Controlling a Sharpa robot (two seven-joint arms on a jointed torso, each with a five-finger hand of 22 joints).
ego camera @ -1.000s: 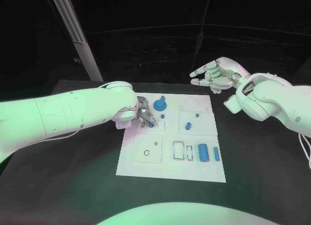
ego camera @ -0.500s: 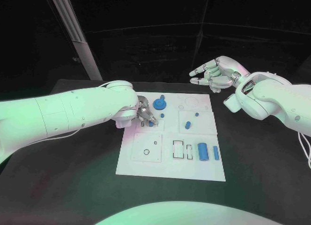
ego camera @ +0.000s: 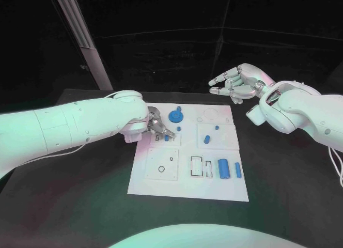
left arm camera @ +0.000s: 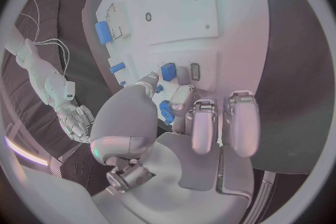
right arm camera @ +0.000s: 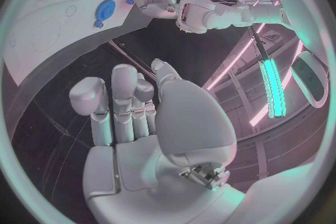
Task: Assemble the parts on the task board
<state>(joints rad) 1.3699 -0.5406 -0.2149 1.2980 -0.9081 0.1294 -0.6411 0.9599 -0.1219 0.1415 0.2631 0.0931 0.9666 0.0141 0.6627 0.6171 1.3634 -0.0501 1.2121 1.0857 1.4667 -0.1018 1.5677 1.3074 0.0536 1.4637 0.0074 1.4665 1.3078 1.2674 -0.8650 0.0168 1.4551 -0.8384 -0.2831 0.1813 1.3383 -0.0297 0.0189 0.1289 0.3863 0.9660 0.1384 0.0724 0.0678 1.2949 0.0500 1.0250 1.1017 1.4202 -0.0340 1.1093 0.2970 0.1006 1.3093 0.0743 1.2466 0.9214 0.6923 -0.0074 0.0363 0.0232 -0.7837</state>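
**Left hand leaving a small blue part on the board's left side**

Nearest the robot, along the near half of the task board [ego camera: 188, 186], a blue cylinder [ego camera: 224, 168] and a slimmer blue bar [ego camera: 238, 169] lie side by side toward the right edge. Just left of them are two outlined rectangular slots [ego camera: 200, 166]. Farther left, a square panel [ego camera: 163, 164] carries a small round hole.

Toward the middle of the board's left edge, the left hand [ego camera: 155, 127] bends down over a small blue part [ego camera: 166, 137]. In the left wrist view its fingertips [left arm camera: 183, 97] are apart above a small blue piece beside a slot. The part sits in its slot, not held. The step just done seems to be setting this part into its seat. The next move likely lifts the hand away, leaving the part in its slot.

A short blue peg [ego camera: 207, 138] sits right of the hand, close to its fingertips. Beyond it, a blue gear [ego camera: 177, 114] stands near the far edge, close to the left hand's fingers, which could knock it when they lift away.

Past the board's far right corner, the right hand [ego camera: 237, 82] hovers above the table, fingers loosely spread and holding nothing, out of the way.
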